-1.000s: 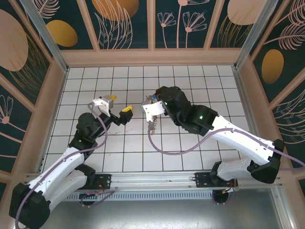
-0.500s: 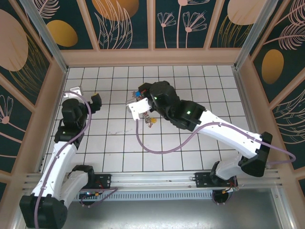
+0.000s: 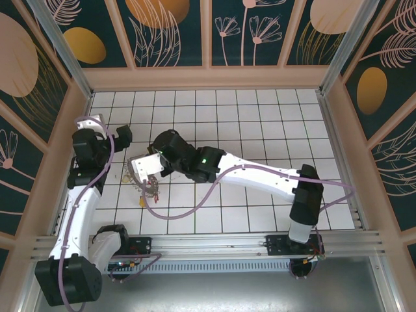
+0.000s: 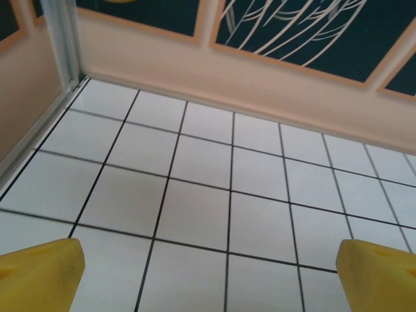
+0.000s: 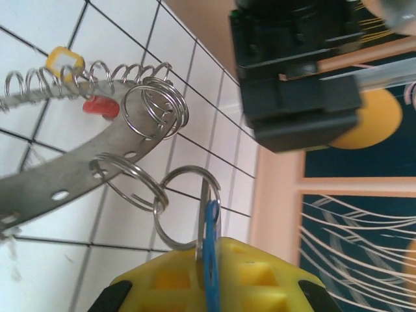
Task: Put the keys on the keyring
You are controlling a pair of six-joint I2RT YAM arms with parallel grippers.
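Observation:
In the right wrist view my right gripper (image 5: 211, 252) is shut on a blue key (image 5: 212, 227), pinched edge-on between the yellow fingers (image 5: 273, 279). A split ring through that key links to another split ring on the keyring (image 5: 65, 188), a flat grey metal band with holes. A red key head (image 5: 101, 106) and a yellow one (image 5: 64, 58) hang behind it. From above, my right gripper (image 3: 140, 170) holds the keyring (image 3: 148, 188) well above the left part of the floor. My left gripper (image 3: 123, 136) stands open near the left wall, its fingertips (image 4: 39, 266) wide apart over bare tiles.
White tiled floor (image 3: 260, 130) with peach walls (image 3: 208, 78) all round. The right arm (image 3: 260, 172) stretches across the middle from its base at the near right. The left arm's black wrist (image 5: 292, 65) hangs just beyond the keyring.
My right arm has swung left and toward the near edge, carrying the keyring and keys. My left arm has pulled back to the left wall, still open.

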